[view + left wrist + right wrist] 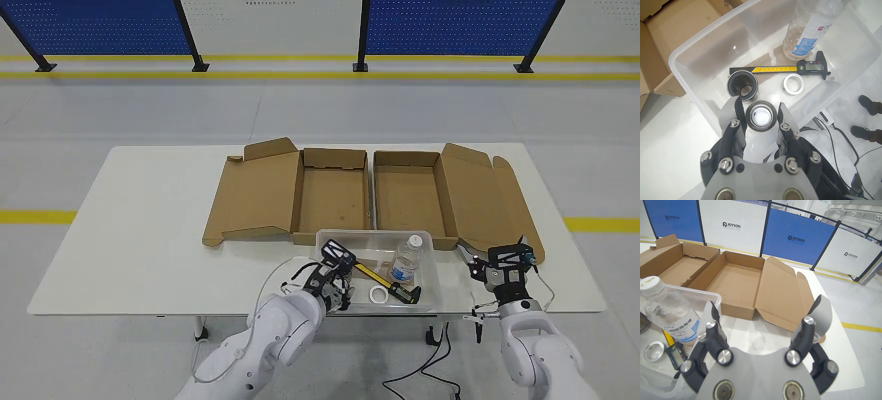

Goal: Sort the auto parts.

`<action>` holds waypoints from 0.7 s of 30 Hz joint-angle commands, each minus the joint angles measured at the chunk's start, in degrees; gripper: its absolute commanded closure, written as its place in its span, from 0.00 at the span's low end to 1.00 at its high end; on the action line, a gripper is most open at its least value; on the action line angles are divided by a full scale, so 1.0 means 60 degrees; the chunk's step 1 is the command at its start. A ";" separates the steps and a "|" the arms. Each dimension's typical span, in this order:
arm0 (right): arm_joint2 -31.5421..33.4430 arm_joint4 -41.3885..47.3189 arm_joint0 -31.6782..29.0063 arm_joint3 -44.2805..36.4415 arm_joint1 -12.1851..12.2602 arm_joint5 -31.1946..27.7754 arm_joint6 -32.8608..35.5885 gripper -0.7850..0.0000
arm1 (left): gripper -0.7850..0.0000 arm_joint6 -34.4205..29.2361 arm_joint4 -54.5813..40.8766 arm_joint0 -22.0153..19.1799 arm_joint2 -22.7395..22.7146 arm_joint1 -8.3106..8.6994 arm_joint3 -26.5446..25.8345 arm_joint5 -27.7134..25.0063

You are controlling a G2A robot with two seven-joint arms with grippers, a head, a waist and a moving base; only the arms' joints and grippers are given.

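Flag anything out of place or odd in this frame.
A plastic bottle stands in the clear bin, and a digital caliper lies beside it, among the metal rings; neither looks like an auto part. Nothing looks spilled.

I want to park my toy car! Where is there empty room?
Both boxes are bare inside: the left box, the right box. The table left of them is bare too. The clear bin is crowded with bearings, a caliper, a ring and a bottle.

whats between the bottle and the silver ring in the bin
The digital caliper lies crosswise between the bottle and the silver ring; the left wrist view shows this most clearly.
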 commanded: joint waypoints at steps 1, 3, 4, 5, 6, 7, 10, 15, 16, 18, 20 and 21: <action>0.0000 0.0000 0.0000 0.0000 0.0000 0.0000 0.0000 0.00 | 0.54 -0.0023 0.0006 -0.0005 0.0010 -0.0018 0.0026 -0.0006; 0.0000 0.0000 0.0000 0.0000 0.0000 0.0000 0.0000 0.00 | 0.54 -0.0037 0.0017 -0.0006 0.0023 -0.0033 0.0043 -0.0028; 0.0000 0.0000 0.0000 0.0000 0.0000 0.0000 0.0000 0.00 | 0.54 -0.0042 0.0042 -0.0010 0.0028 -0.0040 0.0055 -0.0035; 0.0000 0.0000 0.0000 0.0000 0.0000 0.0000 0.0000 0.00 | 0.53 -0.0049 0.0052 -0.0010 0.0035 -0.0047 0.0065 -0.0051; 0.0000 0.0000 0.0000 0.0000 0.0000 0.0000 0.0000 0.00 | 0.53 -0.0049 0.0057 -0.0011 0.0037 -0.0055 0.0072 -0.0054; 0.0000 0.0000 0.0000 0.0000 0.0000 0.0000 0.0000 0.00 | 0.53 -0.0046 0.0063 -0.0011 0.0038 -0.0062 0.0080 -0.0054; 0.0000 0.0000 0.0000 0.0000 0.0000 0.0000 0.0000 0.00 | 0.53 -0.0048 0.0077 -0.0013 0.0047 -0.0084 0.0108 -0.0077; 0.0000 0.0000 0.0000 0.0000 0.0000 0.0000 0.0000 0.00 | 0.52 -0.0044 0.0082 -0.0020 0.0039 -0.0121 0.0170 -0.0085; 0.0000 0.0000 0.0000 0.0000 0.0000 0.0000 0.0000 0.00 | 0.53 -0.0040 0.0098 -0.0014 0.0037 -0.0126 0.0183 -0.0090; 0.0000 0.0000 0.0000 0.0000 0.0000 0.0000 0.0000 0.00 | 0.55 -0.0049 0.0132 -0.0001 0.0030 -0.0134 0.0207 -0.0110; 0.0000 0.0000 0.0000 0.0000 0.0000 0.0000 0.0000 0.00 | 0.58 -0.0049 0.0168 0.0009 0.0015 -0.0142 0.0209 -0.0110; 0.0000 0.0000 0.0000 0.0000 0.0000 0.0000 0.0000 0.00 | 0.60 -0.0051 0.0184 0.0014 0.0008 -0.0146 0.0213 -0.0115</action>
